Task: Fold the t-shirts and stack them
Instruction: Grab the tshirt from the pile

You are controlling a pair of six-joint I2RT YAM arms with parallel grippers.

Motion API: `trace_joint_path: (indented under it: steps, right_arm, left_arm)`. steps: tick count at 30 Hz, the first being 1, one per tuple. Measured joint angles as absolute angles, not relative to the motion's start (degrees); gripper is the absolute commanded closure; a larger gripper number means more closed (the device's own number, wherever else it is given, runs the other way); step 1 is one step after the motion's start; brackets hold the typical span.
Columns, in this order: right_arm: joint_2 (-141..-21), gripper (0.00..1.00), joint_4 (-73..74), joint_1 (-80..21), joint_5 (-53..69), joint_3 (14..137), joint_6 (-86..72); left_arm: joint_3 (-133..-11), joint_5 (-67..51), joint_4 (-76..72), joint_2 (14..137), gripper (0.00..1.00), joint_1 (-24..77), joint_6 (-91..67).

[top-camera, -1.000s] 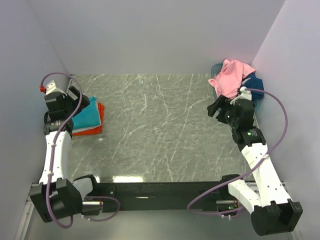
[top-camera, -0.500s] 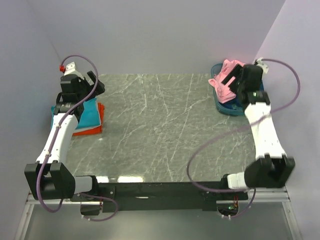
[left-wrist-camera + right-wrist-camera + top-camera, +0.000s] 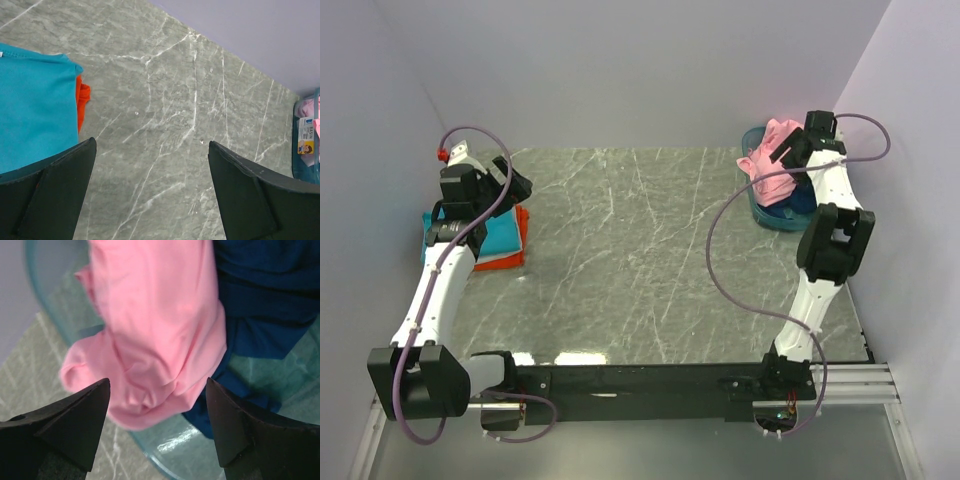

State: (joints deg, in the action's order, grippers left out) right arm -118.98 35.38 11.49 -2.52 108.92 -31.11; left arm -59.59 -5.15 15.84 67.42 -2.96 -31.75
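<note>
**Pink shirt lined up for a pinch**

The right claw (image 3: 156, 390) is held spread over the pink shirt (image 3: 160, 315), which is heaped on the dark blue shirt (image 3: 260, 290) in the basin (image 3: 767, 217) at two o'clock (nothing gripped yet). The left claw (image 3: 150, 150), also spread, is poised beside the teal shirt (image 3: 35, 100), which is stacked on the orange shirt (image 3: 83, 97) at nine o'clock.

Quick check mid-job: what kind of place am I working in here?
Probably a robot test cell, not a home: plain walls box in a marble-look table, a left arm and right arm are bolted at its near edge, and shirts sit in a plastic basin.
</note>
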Motion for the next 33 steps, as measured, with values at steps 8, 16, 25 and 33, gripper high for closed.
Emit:
trace_joint_path:
  steps: [8,16,25,33]
  right_arm:
    - [-127.74,0.17,38.24,13.06,-2.76,114.61,-31.94]
    - [-134.65,0.23,39.81,13.17,-2.83,120.55,-32.14]
    - [-135.11,1.0,39.66,13.15,0.89,120.42,-32.38]
    - [-130.04,1.0,37.56,12.69,3.88,117.49,-33.63]
  left_arm:
    - [-59.59,-6.42,15.79,68.31,0.01,-2.98,-31.75]
    - [-59.59,-6.37,17.06,68.29,0.01,-2.98,-31.97]
    - [-59.18,-4.62,20.53,63.2,0.01,-2.98,-31.97]
    - [-57.28,-3.44,20.88,58.28,0.0,-2.98,-32.08]
